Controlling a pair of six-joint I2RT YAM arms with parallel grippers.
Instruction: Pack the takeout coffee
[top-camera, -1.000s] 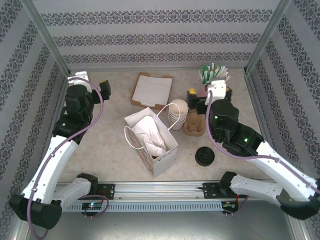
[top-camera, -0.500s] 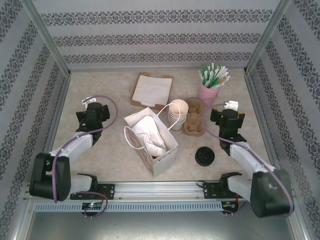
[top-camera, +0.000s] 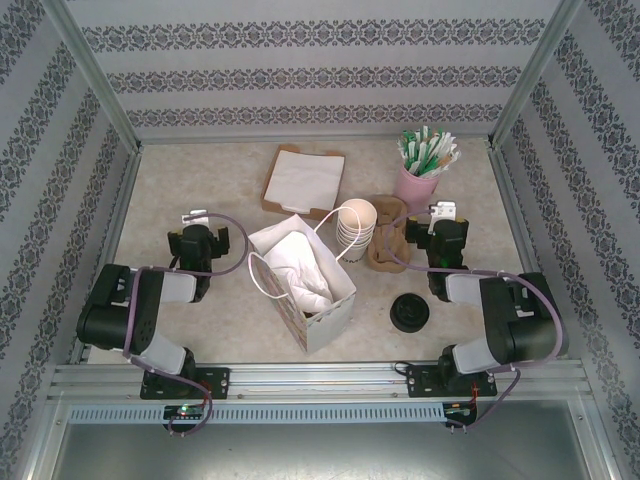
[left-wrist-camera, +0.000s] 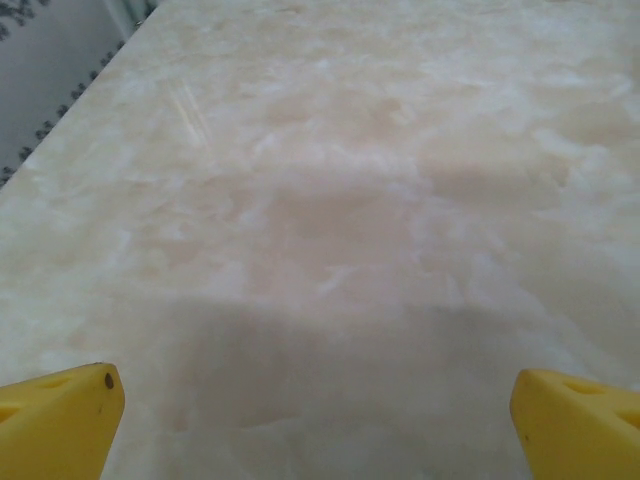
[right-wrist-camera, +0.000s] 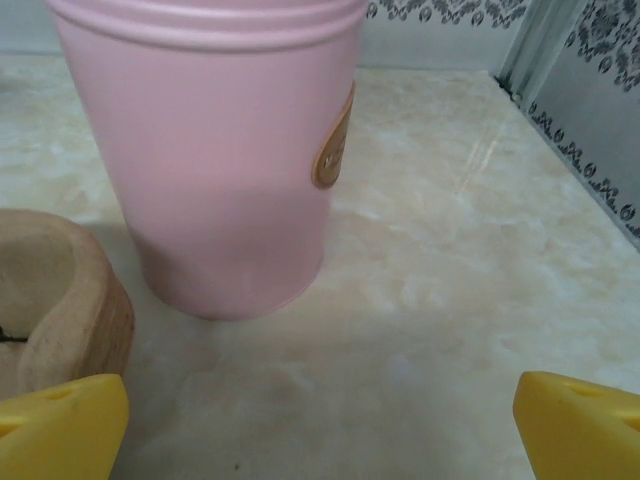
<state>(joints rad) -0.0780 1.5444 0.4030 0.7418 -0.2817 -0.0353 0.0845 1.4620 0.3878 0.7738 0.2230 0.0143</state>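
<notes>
The takeout coffee is hidden or out of view. A white paper bag (top-camera: 305, 285) stands open at the table's middle with crumpled white paper inside. My left gripper (top-camera: 197, 232) is low over the table left of the bag; in the left wrist view it (left-wrist-camera: 320, 430) is open over bare tabletop, its yellow fingertips (left-wrist-camera: 60, 420) at the bottom corners. My right gripper (top-camera: 440, 228) sits low, right of the brown cup carrier (top-camera: 388, 245). It (right-wrist-camera: 320, 430) is open and empty, facing a pink tin (right-wrist-camera: 210, 150).
A stack of lidless white cups (top-camera: 355, 225) stands beside the bag. Loose black lids (top-camera: 410, 312) lie at the front right. The pink tin (top-camera: 418, 180) holds green-and-white sticks. A brown tray of white napkins (top-camera: 303, 180) sits at the back. Patterned walls enclose the table.
Both arms have folded down from a raised reach to a low pose near the front. Each gripper has drawn back and dropped close to the tabletop.
</notes>
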